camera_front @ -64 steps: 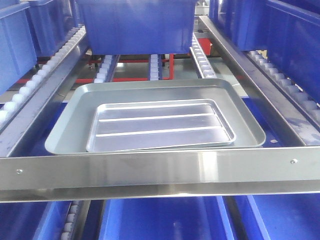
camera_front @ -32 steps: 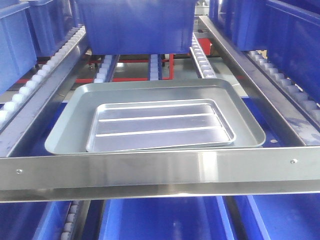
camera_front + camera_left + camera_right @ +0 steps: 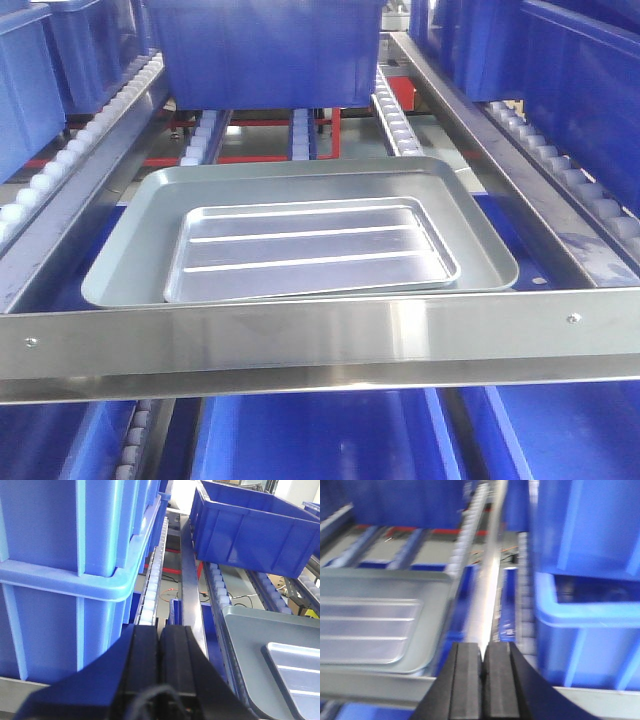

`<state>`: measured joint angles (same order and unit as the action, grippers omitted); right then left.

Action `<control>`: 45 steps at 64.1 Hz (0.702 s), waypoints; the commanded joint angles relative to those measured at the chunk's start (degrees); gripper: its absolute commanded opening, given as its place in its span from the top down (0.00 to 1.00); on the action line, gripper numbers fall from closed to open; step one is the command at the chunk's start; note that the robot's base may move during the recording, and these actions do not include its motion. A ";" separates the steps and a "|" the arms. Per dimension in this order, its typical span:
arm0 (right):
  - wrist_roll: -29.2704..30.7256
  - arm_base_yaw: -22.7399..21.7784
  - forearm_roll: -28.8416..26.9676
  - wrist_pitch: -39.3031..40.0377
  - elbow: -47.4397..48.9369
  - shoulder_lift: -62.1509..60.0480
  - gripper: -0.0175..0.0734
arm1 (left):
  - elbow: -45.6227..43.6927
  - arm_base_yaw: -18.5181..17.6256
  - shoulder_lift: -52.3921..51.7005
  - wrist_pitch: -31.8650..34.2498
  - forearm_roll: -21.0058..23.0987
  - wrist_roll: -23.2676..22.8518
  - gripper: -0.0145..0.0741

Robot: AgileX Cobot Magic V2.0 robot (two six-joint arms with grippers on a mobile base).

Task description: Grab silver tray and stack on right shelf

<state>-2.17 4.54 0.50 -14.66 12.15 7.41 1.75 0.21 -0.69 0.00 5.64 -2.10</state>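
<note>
From my remote seat, nearest to me is the brushed-steel front bar (image 3: 320, 335) of the shelf straight ahead. Just behind it the silver tray (image 3: 310, 250) lies flat inside the bigger dull grey tray (image 3: 130, 250), which sits on the roller rails. Farther back there's a blue bin (image 3: 265, 50). Both the left gripper (image 3: 159, 645) and right gripper (image 3: 482, 665) have jaws pressed together, holding nothing, off to either side of the trays.
</note>
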 commanded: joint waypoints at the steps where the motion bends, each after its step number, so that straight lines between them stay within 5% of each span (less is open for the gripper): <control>1: 2.17 -4.26 -1.98 10.39 -2.97 -1.70 0.75 | 1.05 -0.30 -0.73 4.96 -0.07 -0.37 0.95; 15: 2.17 -7.55 -1.98 16.69 -12.95 -9.28 0.75 | 1.05 -0.30 -0.73 4.96 -0.07 -0.37 0.95; 45: 2.17 -7.55 -1.98 14.10 -12.73 -9.16 0.75 | 1.05 -0.30 -0.73 4.96 -0.07 -0.37 0.95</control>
<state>-0.55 -2.64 -1.50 -5.47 -1.64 -0.55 1.75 0.21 -0.69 0.00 5.64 -2.10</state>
